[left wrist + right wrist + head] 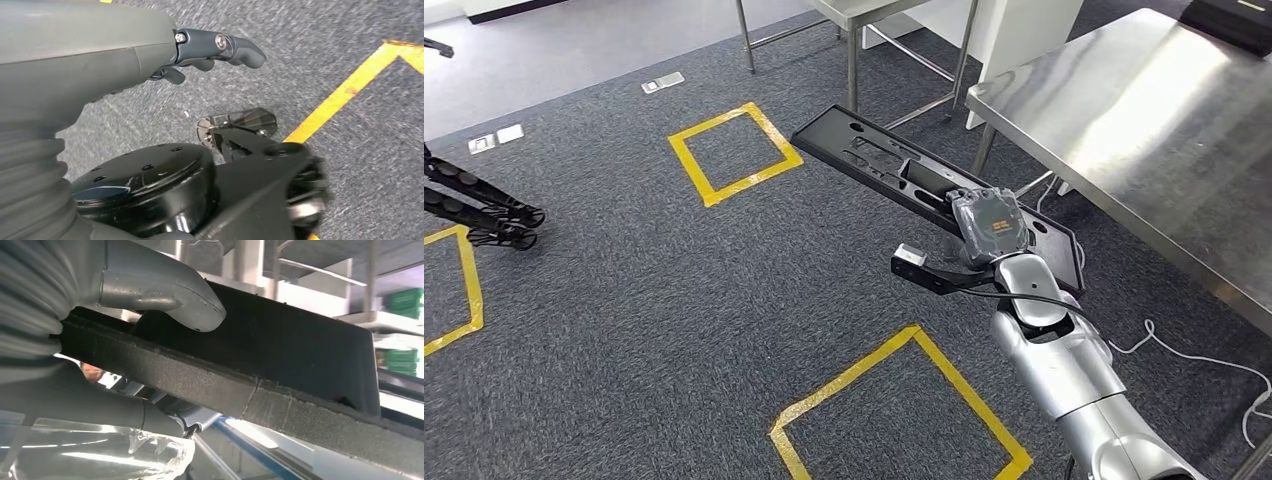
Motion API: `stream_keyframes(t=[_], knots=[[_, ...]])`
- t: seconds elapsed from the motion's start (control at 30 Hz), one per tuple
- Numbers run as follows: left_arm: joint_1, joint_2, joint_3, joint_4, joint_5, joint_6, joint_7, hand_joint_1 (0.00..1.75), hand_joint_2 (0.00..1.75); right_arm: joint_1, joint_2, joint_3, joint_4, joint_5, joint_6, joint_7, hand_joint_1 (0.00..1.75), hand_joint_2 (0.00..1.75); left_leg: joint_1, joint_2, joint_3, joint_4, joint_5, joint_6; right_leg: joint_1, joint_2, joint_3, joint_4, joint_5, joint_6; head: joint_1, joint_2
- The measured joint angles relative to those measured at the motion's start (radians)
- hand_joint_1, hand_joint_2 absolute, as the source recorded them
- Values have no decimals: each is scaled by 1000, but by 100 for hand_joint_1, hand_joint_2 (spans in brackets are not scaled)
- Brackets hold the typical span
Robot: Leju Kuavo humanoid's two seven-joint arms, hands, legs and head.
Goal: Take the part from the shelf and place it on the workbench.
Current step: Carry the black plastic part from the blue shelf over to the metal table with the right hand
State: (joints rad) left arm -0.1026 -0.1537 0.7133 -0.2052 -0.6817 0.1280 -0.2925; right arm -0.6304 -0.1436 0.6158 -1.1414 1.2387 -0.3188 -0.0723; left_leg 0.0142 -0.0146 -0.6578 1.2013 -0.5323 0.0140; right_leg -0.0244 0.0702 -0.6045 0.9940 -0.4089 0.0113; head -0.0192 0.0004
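From the head view, the right robot hand (990,226) is clamped off-centre on the part (894,168), a long flat black panel with cut-outs and holes. The panel sticks out ahead and to the left of the wrist, level above the grey carpet (644,300), and touches nothing else. Holding it off-centre keeps most of its length free to be slid onto a surface. The steel worktop (1154,130) lies just to the right of the part, not yet under it, so I judge the carry is well along and the set-down still to do. Yellow tape squares (734,152) mark standing spots on the floor.

In the left wrist view, the left robot hand (200,52) hangs over the carpet, fingers (240,50) loosely curled with nothing between them (it has no share in the carry, which fits a part light enough for one hand). A yellow tape line (345,92) crosses the floor beyond it.

The right wrist view shows the grip close up: the thick grey thumb (165,292) presses on one face of the part (300,350), and the rest of the hand backs the opposite face, so the panel's rough foam-like edge (210,385) is pinched flat between them. That flat pinch should keep the long panel from twisting, though its free end could sag or knock the worktop edge on approach.
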Motion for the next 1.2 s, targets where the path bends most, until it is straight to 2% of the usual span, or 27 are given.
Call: stream_keyframes(t=[0.07,0.1,0.13,0.2,0.27,0.33,0.4,0.43,0.47,0.5,0.53,0.6,0.63,0.67,0.7,0.73,0.77,0.83,0.87,0.9,0.93,0.97,1.0,1.07,1.13,1.17,1.2], knots=[[3,0,3,1,3,2,-4,0,175,0,6,4,1,2,-4,0,169,175,7,-48,58,-127,59,2,1,26,-4,4,2,3,1,0],[5,0,5,1,4,3,-6,0,175,0,11,6,3,6,-9,1,169,175,8,-65,75,-164,70,3,1,38,-9,5,5,8,0,0],[6,1,7,1,4,4,-7,0,175,2,14,9,4,9,-14,3,169,175,7,-72,80,-179,69,5,0,50,-16,6,9,14,1,0],[6,1,12,2,5,6,-8,0,175,9,19,13,7,18,-22,9,169,175,6,-48,80,-189,69,12,0,66,-31,5,16,28,1,0],[6,0,15,2,5,8,-9,0,175,13,23,16,8,26,-22,18,169,175,6,-23,80,-200,78,24,6,24,-56,36,-2,31,4,0],[10,-1,16,2,5,9,-12,0,175,15,29,19,7,32,-21,26,169,175,2,5,77,-204,83,32,11,-39,-110,151,-58,21,8,0],[14,-1,17,2,3,9,-14,0,175,22,32,22,6,35,-18,33,169,175,-2,35,73,-203,84,34,11,-57,-162,284,-109,19,10,0],[15,-1,17,2,2,9,-14,0,175,27,31,22,5,37,-17,35,169,175,-3,50,73,-203,85,35,11,-59,-166,308,-115,22,10,0],[15,-2,17,2,-1,8,-14,0,175,31,29,21,3,39,-15,38,169,175,-4,63,73,-203,85,35,11,-62,-148,288,-106,28,11,0],[15,-3,17,2,-3,8,-14,0,175,33,26,19,0,39,-13,39,169,175,-4,77,73,-203,85,34,12,-72,-110,229,-86,33,11,0],[14,-4,17,2,-5,7,-14,0,175,34,23,16,-4,40,-11,40,169,175,-6,89,74,-203,84,34,13,-96,-63,150,-65,37,11,0],[13,-6,17,2,-8,6,-13,0,175,31,18,9,-15,39,-7,40,169,175,-13,113,74,-201,83,29,25,-137,5,29,-36,31,10,0],[12,-7,17,2,-9,5,-13,0,175,30,14,6,-19,39,-4,40,169,175,-16,123,74,-200,83,26,29,-144,16,5,-32,25,10,0],[11,-7,17,2,-10,4,-13,0,175,30,9,3,-21,38,-2,40,169,175,-19,135,74,-199,83,23,33,-134,16,1,-30,20,9,0],[9,-7,17,2,-12,4,-13,0,175,32,4,1,-23,37,0,40,169,175,-19,144,74,-199,82,20,27,-120,15,-1,-26,14,8,0],[6,-7,17,2,-14,4,-12,0,175,34,0,-1,-25,37,0,39,169,175,-17,136,73,-194,75,15,22,-108,15,-4,-23,8,8,0],[4,-7,17,2,-15,3,-12,0,175,35,-3,-3,-28,37,1,39,169,175,-13,113,66,-176,59,10,16,-96,15,-6,-19,0,8,0],[2,-7,17,2,-17,1,-11,0,175,36,-4,-5,-33,37,2,39,169,175,-5,46,26,-76,-4,-1,9,-72,15,-8,-12,-11,6,0],[3,-7,17,2,-17,1,-10,0,175,37,-3,-4,-34,36,2,38,169,175,-3,26,-4,-5,-38,-4,9,-59,14,-8,-11,-14,5,0],[3,-7,17,2,-18,0,-10,0,175,38,-3,-4,-34,36,4,38,169,175,-3,17,-31,56,-61,-7,9,-45,14,-8,-10,-14,5,0],[3,-6,17,2,-17,0,-10,0,175,40,-4,-4,-34,36,5,38,169,175,-2,15,-46,89,-65,-9,9,-32,14,-7,-10,-15,5,0],[2,-6,17,2,-17,0,-9,0,175,42,-4,-4,-34,36,6,37,169,175,0,13,-43,82,-49,-10,9,-18,14,-6,-9,-15,5,0],[2,-6,17,2,-17,0,-9,0,175,42,-5,-4,-34,36,6,37,169,175,3,8,-20,34,-15,-10,8,-3,15,-3,-9,-14,5,0],[2,-5,17,2,-17,0,-9,0,175,42,-6,-4,-35,36,6,37,169,175,13,-36,43,-100,52,-10,9,24,11,4,-9,-12,6,0],[0,-4,17,2,-17,-1,-9,0,175,39,-6,-5,-37,36,6,37,169,175,18,-76,73,-172,69,-10,10,47,-4,11,-5,-4,7,0],[0,-4,17,2,-17,-2,-8,0,175,38,-6,-6,-39,35,6,37,169,175,16,-79,74,-177,65,-8,9,60,-12,11,-1,4,7,0],[-2,-4,17,2,-17,-4,-8,0,175,38,-9,-7,-39,35,7,37,169,175,13,-66,74,-181,67,-2,8,73,-20,9,4,13,7,0]])
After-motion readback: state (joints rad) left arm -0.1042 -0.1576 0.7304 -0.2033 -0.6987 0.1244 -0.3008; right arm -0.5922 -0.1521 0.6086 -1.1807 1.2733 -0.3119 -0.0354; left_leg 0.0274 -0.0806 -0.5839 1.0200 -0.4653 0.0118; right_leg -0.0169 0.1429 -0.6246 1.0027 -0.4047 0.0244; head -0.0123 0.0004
